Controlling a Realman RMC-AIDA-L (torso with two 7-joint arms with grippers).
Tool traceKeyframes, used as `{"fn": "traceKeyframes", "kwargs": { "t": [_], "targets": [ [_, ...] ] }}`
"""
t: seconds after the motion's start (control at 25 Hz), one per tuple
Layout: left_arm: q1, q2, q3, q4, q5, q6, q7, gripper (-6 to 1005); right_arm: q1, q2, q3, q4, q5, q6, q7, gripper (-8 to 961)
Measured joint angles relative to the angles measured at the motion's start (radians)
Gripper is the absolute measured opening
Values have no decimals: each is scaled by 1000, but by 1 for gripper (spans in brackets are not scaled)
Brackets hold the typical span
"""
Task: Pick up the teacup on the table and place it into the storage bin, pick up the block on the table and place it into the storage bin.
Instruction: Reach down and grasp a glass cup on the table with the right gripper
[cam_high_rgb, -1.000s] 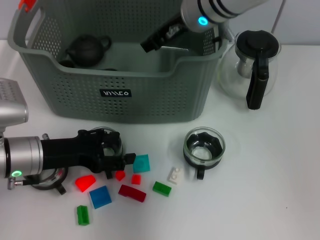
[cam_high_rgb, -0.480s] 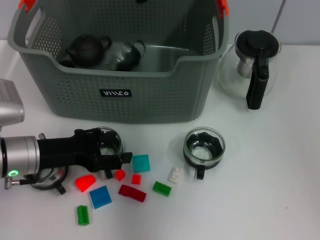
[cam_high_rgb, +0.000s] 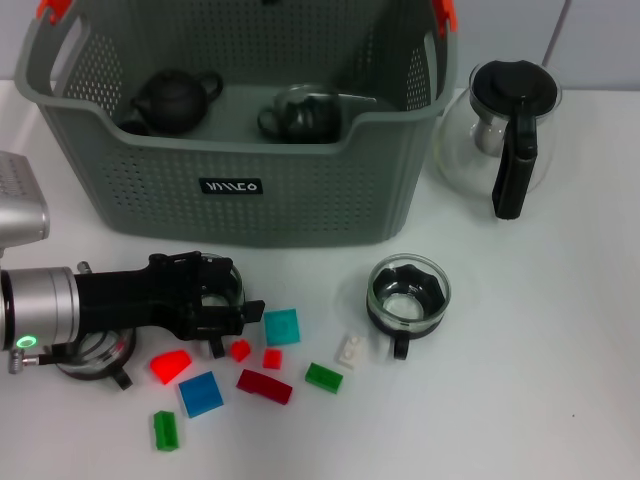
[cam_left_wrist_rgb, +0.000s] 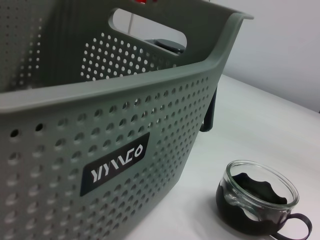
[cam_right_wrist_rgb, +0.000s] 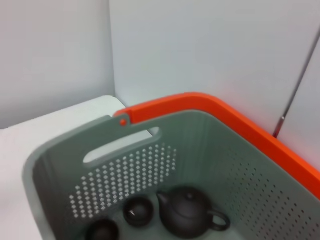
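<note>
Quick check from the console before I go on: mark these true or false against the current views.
1. A glass teacup stands on the table outside the storage bin. True.
2. The left gripper is low over the table by the coloured blocks. True.
3. The storage bin holds nothing. False: a dark teapot and a glass cup lie inside it.
4. The glass teapot stands on the robot's left of the bin. False: it stands on the right.
5. The teal block is already in the bin. False: it lies on the table beside the left gripper.
6. The right gripper reaches into the bin in the head view. False: it does not show there.
</note>
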Motion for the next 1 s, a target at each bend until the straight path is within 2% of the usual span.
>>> {"fn": "traceKeyframes", "kwargs": {
  "t": [0.2,0.44,0.64,0.88,1.0],
  "targets": [
    [7,0,-1,-2,0,0,-5,837,-7,1,34,-85,26,-108,-3,596],
    [18,3,-2,-2,-5,0,-5,837,-39,-1,59,-254,28,-269,35,604],
    [21,4,-2,-3,-6,0,-5,837,-74,-20,67,-394,26,-428,43,791],
    [19,5,-2,0,-6,0,-5,837,-102,-35,124,-526,32,-594,38,842],
    [19,5,-2,0,-6,0,-5,837,-111,-38,160,-579,39,-662,21,837]
  ]
}}
